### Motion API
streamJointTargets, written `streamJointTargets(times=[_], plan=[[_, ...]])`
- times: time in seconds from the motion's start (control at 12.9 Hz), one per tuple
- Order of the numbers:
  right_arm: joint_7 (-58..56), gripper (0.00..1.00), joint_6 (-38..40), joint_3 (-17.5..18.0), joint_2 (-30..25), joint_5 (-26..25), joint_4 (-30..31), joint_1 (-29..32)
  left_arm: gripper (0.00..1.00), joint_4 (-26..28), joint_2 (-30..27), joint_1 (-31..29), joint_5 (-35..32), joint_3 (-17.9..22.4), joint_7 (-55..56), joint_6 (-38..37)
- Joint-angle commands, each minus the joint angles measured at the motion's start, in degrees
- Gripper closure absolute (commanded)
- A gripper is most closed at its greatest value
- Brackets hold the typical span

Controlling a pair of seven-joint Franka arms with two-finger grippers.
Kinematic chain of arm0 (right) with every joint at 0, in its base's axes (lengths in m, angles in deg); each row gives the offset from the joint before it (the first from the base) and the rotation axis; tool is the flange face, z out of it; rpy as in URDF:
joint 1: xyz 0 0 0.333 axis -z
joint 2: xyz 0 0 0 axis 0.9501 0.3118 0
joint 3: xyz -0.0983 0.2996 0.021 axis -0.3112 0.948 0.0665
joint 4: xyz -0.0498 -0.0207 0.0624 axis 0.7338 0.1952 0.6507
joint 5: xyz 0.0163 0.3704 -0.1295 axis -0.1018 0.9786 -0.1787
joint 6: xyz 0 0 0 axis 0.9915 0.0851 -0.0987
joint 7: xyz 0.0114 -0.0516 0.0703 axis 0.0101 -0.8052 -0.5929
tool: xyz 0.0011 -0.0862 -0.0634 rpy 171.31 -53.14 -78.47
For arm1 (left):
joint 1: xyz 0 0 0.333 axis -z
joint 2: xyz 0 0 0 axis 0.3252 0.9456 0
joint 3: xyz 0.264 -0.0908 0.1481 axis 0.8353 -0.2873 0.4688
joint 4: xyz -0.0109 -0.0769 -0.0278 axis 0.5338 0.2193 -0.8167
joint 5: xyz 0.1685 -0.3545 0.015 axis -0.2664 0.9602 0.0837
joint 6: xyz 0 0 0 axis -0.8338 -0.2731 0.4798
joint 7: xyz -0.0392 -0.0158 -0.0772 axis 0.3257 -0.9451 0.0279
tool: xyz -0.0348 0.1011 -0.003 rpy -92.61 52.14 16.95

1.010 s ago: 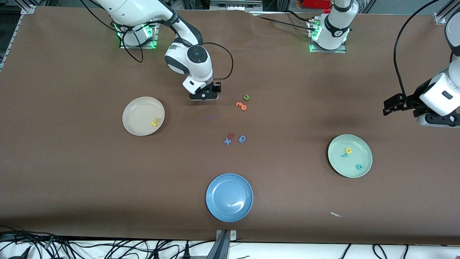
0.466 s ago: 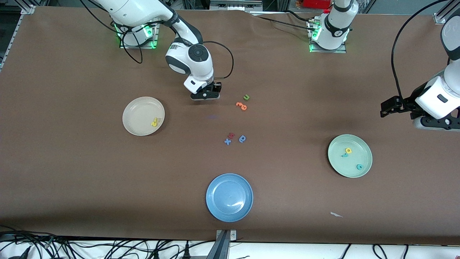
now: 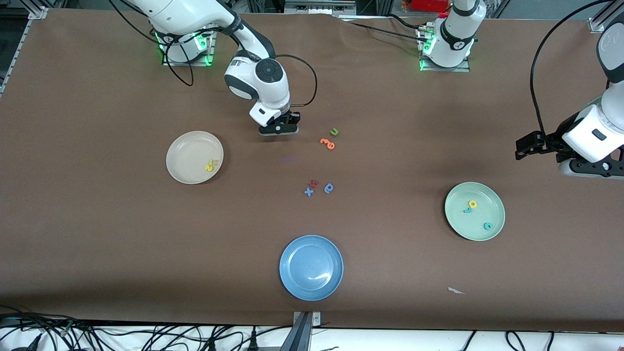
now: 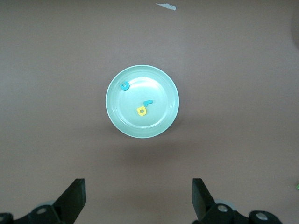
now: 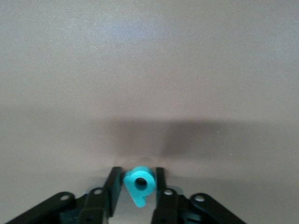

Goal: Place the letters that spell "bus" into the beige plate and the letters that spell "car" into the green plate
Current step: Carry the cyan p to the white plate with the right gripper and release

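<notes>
Clamping a tiny teal foam letter b (image 5: 139, 185) between its two black fingers, the right gripper (image 3: 278, 129) sits low at the brown table (image 3: 97, 243) in the front view, at about 2 o'clock from the round cream-beige plate (image 3: 181, 171). Two small yellow foam letters (image 3: 209, 165) lie in that plate, near its 3 o'clock rim. A small green letter u (image 3: 334, 131) and two orange letters (image 3: 328, 143) lie toward the left arm's end from the gripper; a blue x (image 3: 308, 192), a dark red letter (image 3: 314, 183) and a blue looped letter (image 3: 329, 188) lie nearer the camera. A round blue plate (image 3: 292, 282) sits at 6 o'clock of that cluster. The round pale mint-green plate (image 3: 458, 226) holds a yellow looped letter a (image 3: 472, 204), a thin teal r (image 3: 467, 210) and a teal c (image 3: 487, 226). The left gripper (image 3: 529, 145) hangs in the air at about 1 o'clock from it, waiting.

From the left wrist, the fingers (image 4: 74, 196) stand spread wide apart with nothing between them, and the green plate shows whole with its three letters inside.

From the right wrist, the teal b is pinched upright, loop up, stem down.
</notes>
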Motion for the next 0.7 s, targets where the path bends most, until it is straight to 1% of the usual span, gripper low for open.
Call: streamJointTargets(times=[0.0,0.16,0.31,0.47,0.62], plan=[[0.87,0.89,-0.15,-0.5,0.23,-1.38,0.88,-0.25,0.0,-1.87,0.7,0.05,1.25,0.11,-0.84,-1.1],[0.69,0.92,0.2,-0.5,-0.82,-1.29,0.97,0.01,0.0,-2.14,0.7,0.05,1.25,0.11,-0.84,-1.1],[-0.71,0.92,1.33,-0.5,-4.49,-0.95,0.97,0.89,0.0,-2.14,0.7,0.05,1.25,0.11,-0.84,-1.19],[-5.17,0.92,6.41,-0.41,-8.36,0.37,1.23,2.73,0.0,-2.14,0.7,0.05,1.25,0.11,-0.84,-1.1],[-11.14,0.92,9.68,-0.15,-12.32,2.74,1.41,5.36,0.0,-2.14,0.7,0.05,1.25,0.11,-0.84,-1.1]])
